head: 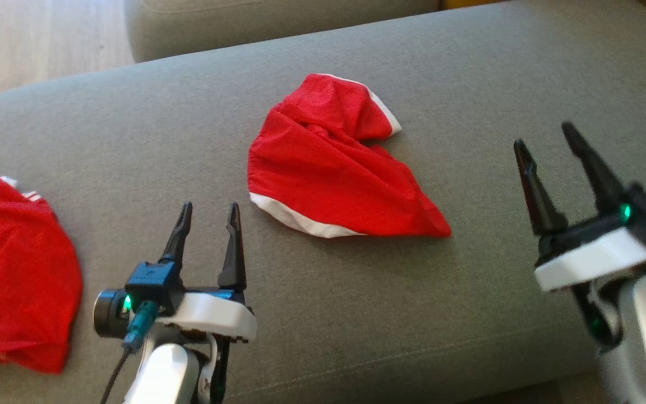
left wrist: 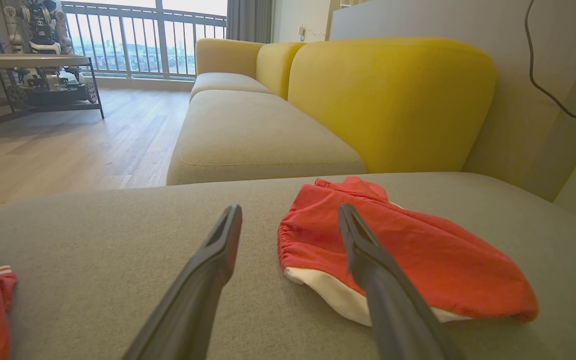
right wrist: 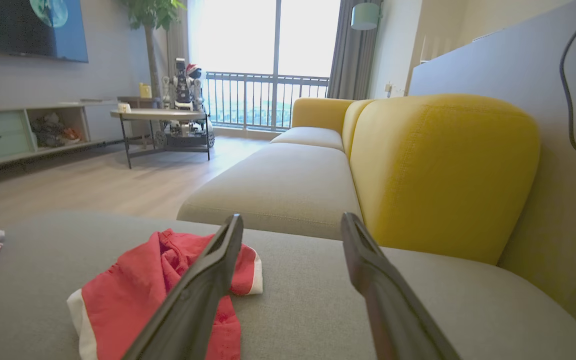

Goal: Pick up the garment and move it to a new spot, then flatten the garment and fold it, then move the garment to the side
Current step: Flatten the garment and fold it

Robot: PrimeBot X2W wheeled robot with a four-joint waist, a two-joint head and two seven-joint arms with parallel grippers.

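A crumpled red garment [head: 334,163] with white trim lies loose in the middle of the grey cushion [head: 356,314]. My left gripper [head: 211,210] hovers open at the lower left, just short of the garment's near left edge, nothing between its fingers. My right gripper [head: 544,134] is open at the right, raised and apart from the cloth. In the left wrist view the garment [left wrist: 418,250] lies ahead and right of the left gripper [left wrist: 290,210]. Seen from the right wrist, the garment [right wrist: 153,280] lies to the left of the right gripper [right wrist: 293,217].
A second red cloth [head: 9,269] lies at the cushion's left edge. Yellow backrests [left wrist: 393,100] and a grey wall panel [right wrist: 558,100] stand behind the sofa. Wooden floor [left wrist: 58,145] lies beyond the left end, with a metal table [right wrist: 158,117] further off.
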